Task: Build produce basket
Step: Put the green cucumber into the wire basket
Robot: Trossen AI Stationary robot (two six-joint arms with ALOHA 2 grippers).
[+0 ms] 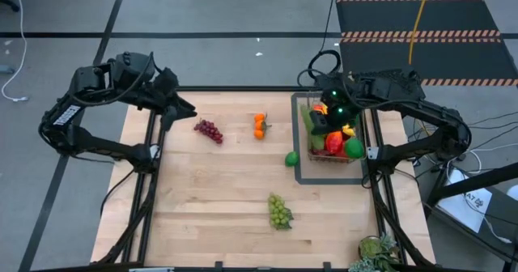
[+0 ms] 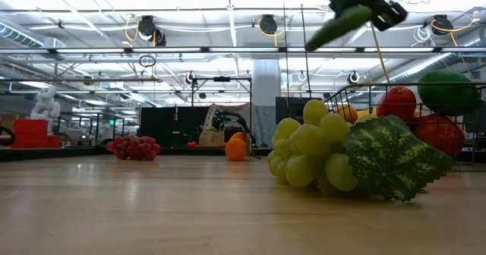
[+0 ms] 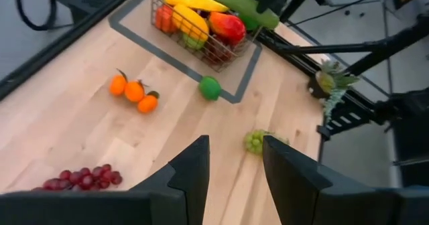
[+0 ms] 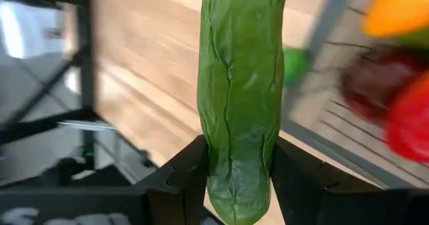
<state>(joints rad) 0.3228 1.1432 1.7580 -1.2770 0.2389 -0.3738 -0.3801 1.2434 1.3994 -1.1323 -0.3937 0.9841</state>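
Table [image 1: 202, 215]: light wood. Basket [image 1: 330, 155]: wire mesh, right rear, filled with produce. Cucumber [image 4: 238, 84]: clamped between right gripper [image 4: 234, 178] fingers, above basket. Left gripper [image 3: 234, 165]: empty, fingers parted, left rear. Loose: green grapes [image 1: 279, 211], purple grapes [image 1: 209, 130], oranges [image 1: 260, 125], lime [image 1: 291, 159].

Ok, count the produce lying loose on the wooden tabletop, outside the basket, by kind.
Red grape bunches: 1
Green grape bunches: 1
Oranges: 3
Limes: 1
Total: 6
Not counted: cucumber in the right claw.
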